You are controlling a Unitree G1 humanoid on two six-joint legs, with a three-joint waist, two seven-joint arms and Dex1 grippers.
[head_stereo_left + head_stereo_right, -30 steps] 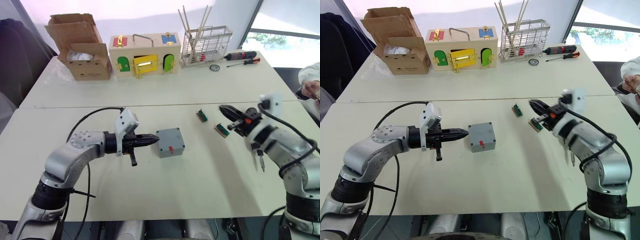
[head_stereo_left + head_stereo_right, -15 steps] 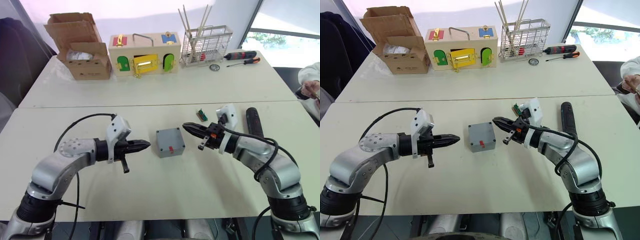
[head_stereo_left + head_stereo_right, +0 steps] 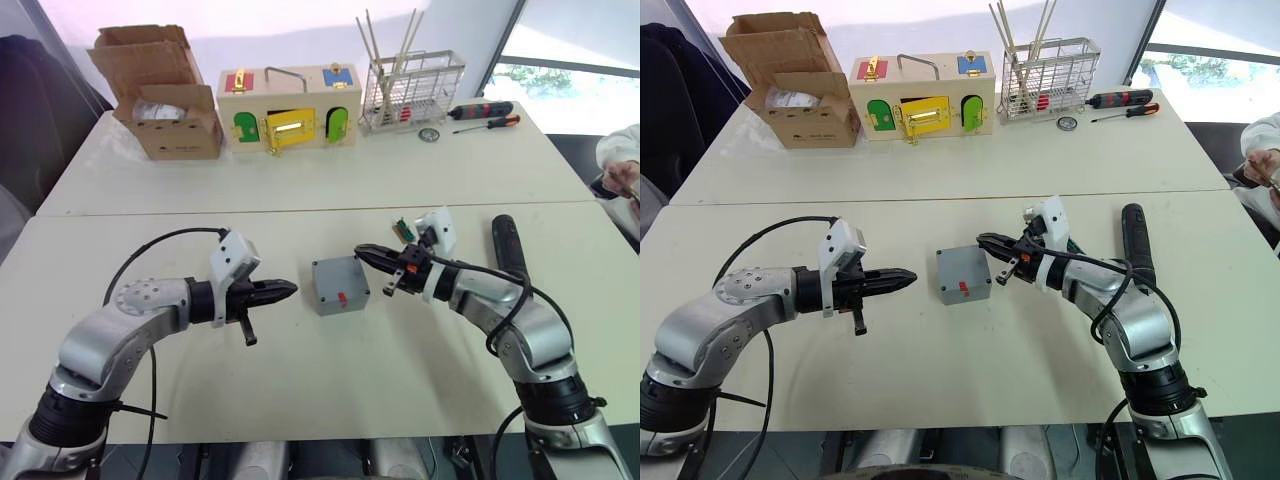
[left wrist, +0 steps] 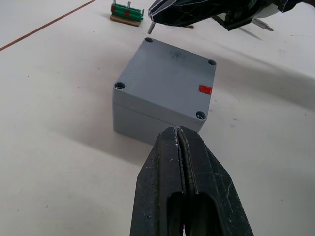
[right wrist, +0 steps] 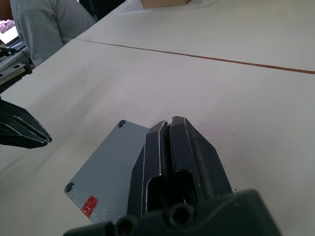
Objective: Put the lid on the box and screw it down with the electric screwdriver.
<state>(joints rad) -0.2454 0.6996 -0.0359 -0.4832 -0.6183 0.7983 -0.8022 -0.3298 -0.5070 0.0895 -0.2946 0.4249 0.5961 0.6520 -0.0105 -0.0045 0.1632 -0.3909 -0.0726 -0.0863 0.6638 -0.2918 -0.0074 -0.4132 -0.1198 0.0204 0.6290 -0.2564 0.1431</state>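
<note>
The grey box (image 3: 340,287) sits mid-table with the grey lid (image 4: 167,73) lying flat on it; the lid has a hole at each corner and a small red mark. My left gripper (image 3: 290,290) is shut and empty, pointing at the box's left side a short gap away. My right gripper (image 3: 360,252) is shut, its tips just above the lid's far right corner. A thin metal screw (image 4: 151,28) sticks down from those tips. The black electric screwdriver (image 3: 507,245) lies on the table to the right, behind my right forearm.
A small green connector block (image 3: 403,228) lies just behind my right gripper. Along the far table stand a cardboard box (image 3: 165,100), a wooden box with coloured doors (image 3: 290,108), a wire rack (image 3: 412,90) and hand screwdrivers (image 3: 485,112). A person's sleeve (image 3: 622,160) is at the right edge.
My right gripper has swung left from the screwdriver's side to the box's far right corner. My left gripper has drawn back a little from the box's left side.
</note>
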